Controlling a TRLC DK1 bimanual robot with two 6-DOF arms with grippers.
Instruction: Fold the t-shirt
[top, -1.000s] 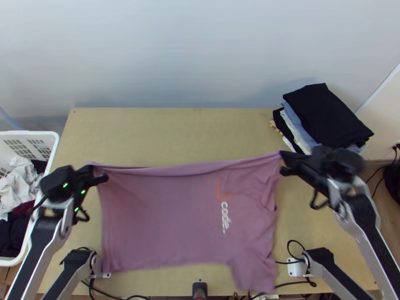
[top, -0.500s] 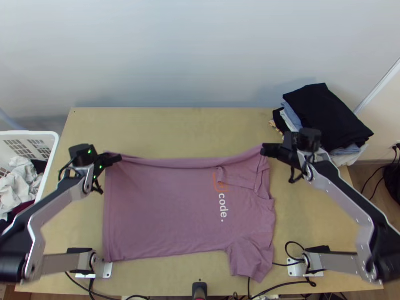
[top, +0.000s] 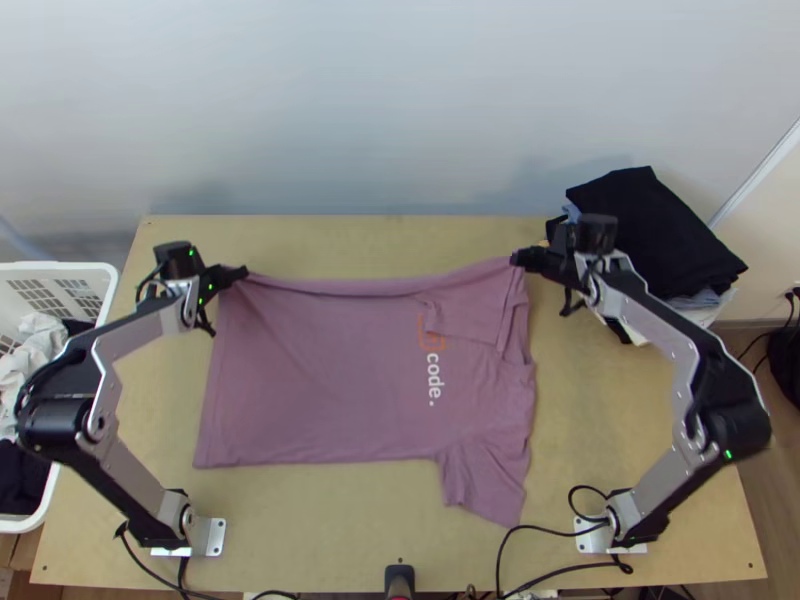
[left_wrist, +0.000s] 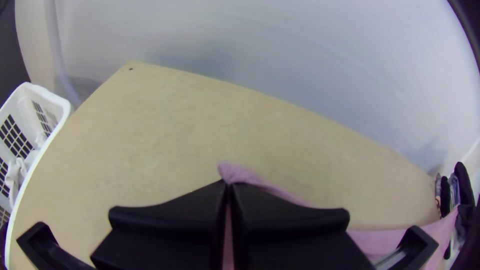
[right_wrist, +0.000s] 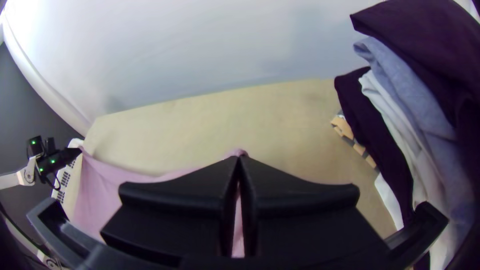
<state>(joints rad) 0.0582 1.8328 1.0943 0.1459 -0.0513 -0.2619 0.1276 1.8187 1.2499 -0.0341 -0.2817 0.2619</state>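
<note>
Mauve t-shirt is hanging over the table between your grippers | your left gripper is pinching one corner | your right gripper is clamping the other!

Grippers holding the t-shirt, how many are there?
2. In the top view, the left gripper pinches the t-shirt at its upper left, and the right gripper pinches it at its upper right.
</note>
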